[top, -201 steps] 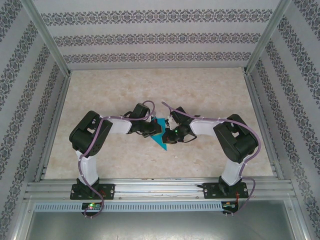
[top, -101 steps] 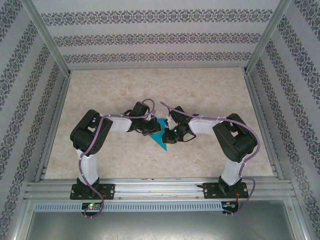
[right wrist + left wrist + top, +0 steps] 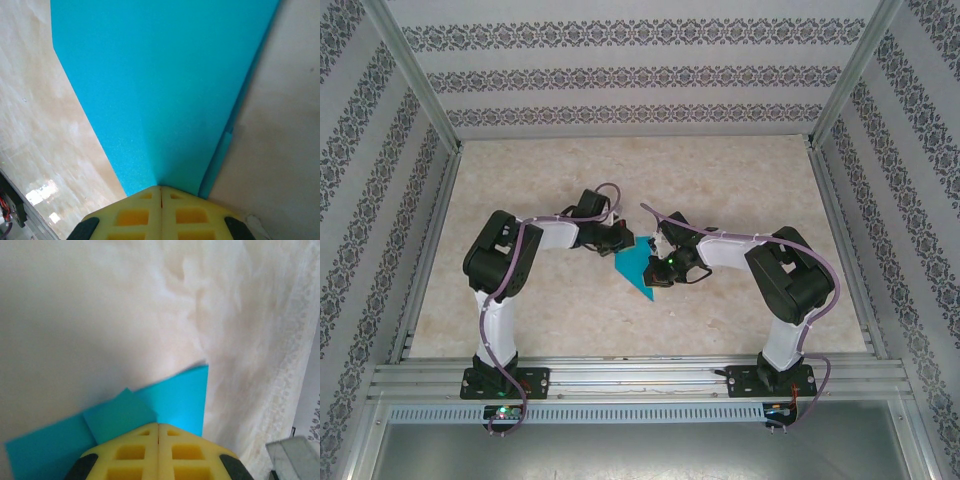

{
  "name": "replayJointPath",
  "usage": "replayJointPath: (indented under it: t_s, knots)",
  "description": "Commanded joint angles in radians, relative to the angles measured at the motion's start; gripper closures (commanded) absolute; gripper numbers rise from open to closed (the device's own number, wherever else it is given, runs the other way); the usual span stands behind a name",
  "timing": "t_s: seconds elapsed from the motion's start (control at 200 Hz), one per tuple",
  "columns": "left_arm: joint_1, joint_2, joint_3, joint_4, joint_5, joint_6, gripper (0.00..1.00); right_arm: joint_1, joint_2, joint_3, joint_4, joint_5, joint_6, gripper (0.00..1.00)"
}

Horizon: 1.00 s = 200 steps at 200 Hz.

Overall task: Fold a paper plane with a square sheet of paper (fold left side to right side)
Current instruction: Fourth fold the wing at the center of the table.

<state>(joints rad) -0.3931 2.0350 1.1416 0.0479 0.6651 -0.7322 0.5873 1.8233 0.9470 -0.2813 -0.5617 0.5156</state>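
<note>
The teal-blue sheet of paper lies flat mid-table, folded into a pointed wedge whose tip faces the near edge. My left gripper is shut at its far left edge. In the left wrist view its yellow tips rest on the paper, beside a small folded flap. My right gripper is shut on the wedge's right side. The right wrist view has its closed tips pressed onto the paper at a crease, with a lower layer showing along the right edge.
The marble-patterned table top is ringed by patterned walls and an aluminium frame along the near edge. Both arms bend inward toward the centre, with their bases on the near rail.
My left gripper has drawn back toward the far left, uncovering more of the paper. The right gripper has stayed on the paper, not moving.
</note>
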Motion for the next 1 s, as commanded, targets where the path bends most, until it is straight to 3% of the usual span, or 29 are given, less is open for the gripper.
replayJointPath:
  t_s: [0.0, 0.35, 0.605, 0.799, 0.994]
  knots:
    - [0.046, 0.039, 0.044, -0.053, -0.091, 0.063, 0.98, 0.011, 0.076, -0.056, -0.16, 0.153, -0.027, 1.0]
    - [0.086, 0.081, 0.16, -0.121, -0.087, 0.109, 0.98, 0.012, 0.066, -0.056, -0.156, 0.149, -0.02, 1.0]
    - [0.095, -0.052, 0.134, -0.133, -0.07, 0.144, 0.98, 0.012, 0.063, -0.054, -0.139, 0.146, -0.011, 1.0]
    - [0.045, -0.185, -0.023, -0.078, -0.013, 0.113, 0.98, 0.012, 0.068, -0.053, -0.136, 0.151, -0.009, 1.0]
    - [-0.057, -0.183, -0.099, -0.004, 0.027, 0.049, 0.99, 0.012, 0.064, -0.054, -0.14, 0.158, -0.008, 1.0]
